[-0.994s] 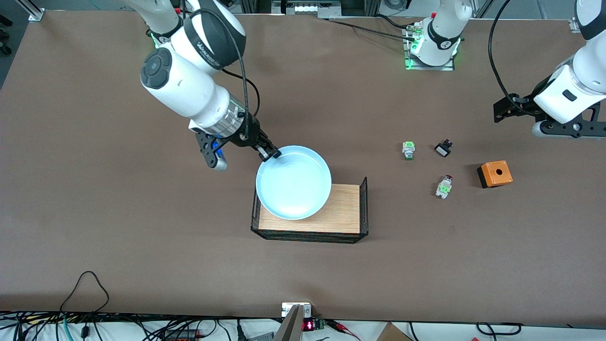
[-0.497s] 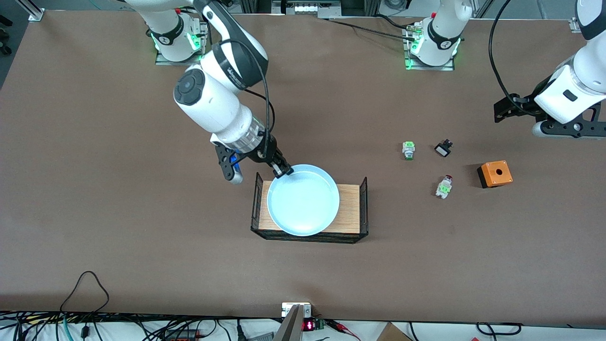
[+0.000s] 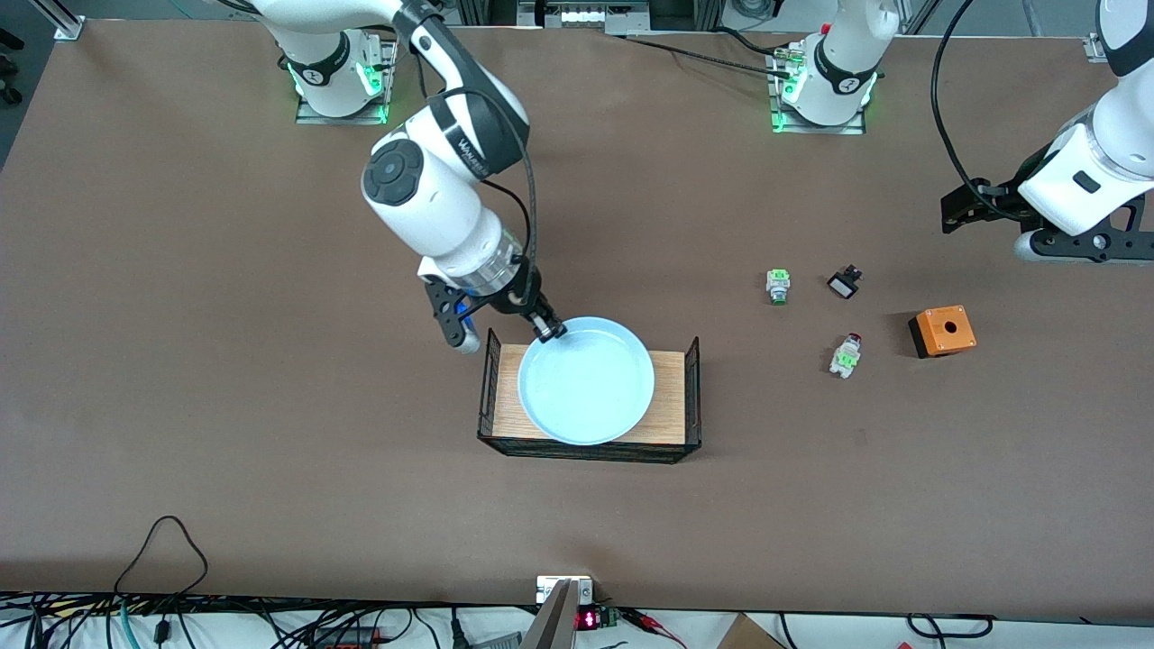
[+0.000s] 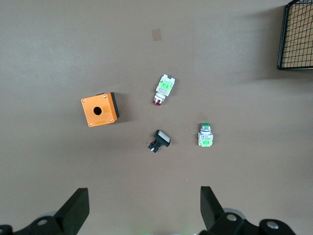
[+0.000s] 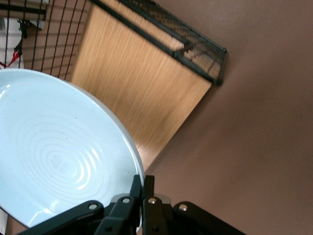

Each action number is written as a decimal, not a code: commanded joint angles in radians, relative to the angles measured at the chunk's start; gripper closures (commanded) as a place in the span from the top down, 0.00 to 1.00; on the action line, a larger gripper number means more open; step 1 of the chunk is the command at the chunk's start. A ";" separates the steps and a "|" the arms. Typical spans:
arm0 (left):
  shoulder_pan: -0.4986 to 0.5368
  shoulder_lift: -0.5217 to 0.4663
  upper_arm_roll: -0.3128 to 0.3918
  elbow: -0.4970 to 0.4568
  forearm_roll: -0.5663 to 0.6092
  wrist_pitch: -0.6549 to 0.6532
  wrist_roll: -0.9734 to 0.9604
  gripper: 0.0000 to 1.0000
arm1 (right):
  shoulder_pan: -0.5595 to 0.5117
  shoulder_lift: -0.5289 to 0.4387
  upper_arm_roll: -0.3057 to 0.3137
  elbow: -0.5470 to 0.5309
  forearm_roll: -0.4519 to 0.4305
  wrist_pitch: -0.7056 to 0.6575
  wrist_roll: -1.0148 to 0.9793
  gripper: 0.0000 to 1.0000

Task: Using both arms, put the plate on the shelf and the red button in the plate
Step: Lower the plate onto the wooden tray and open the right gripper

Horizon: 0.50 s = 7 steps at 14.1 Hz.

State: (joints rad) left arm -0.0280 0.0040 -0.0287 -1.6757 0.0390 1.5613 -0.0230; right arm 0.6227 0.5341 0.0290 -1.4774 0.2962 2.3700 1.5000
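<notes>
The pale light-blue plate hangs just over the wooden floor of a black wire rack. My right gripper is shut on its rim, at the edge toward the right arm's base. The red button, white with a green block and a dark red cap, lies on the table toward the left arm's end. My left gripper waits in the air above that end of the table, open and holding nothing.
Close to the red button lie a green-capped switch, a small black part and an orange box with a hole. Cables run along the table's front edge.
My right arm has carried the plate toward the left arm's end and down, from partly beside the rack to over its wooden floor. The left arm has not moved.
</notes>
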 commanded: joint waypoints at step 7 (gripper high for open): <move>0.003 -0.001 0.000 0.018 0.007 -0.020 0.011 1.00 | 0.051 -0.008 -0.080 -0.007 -0.032 -0.021 0.006 0.00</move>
State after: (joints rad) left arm -0.0280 0.0040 -0.0285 -1.6757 0.0390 1.5612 -0.0230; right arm 0.6713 0.5314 -0.0364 -1.4790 0.2841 2.3574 1.5152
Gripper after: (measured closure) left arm 0.000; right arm 0.974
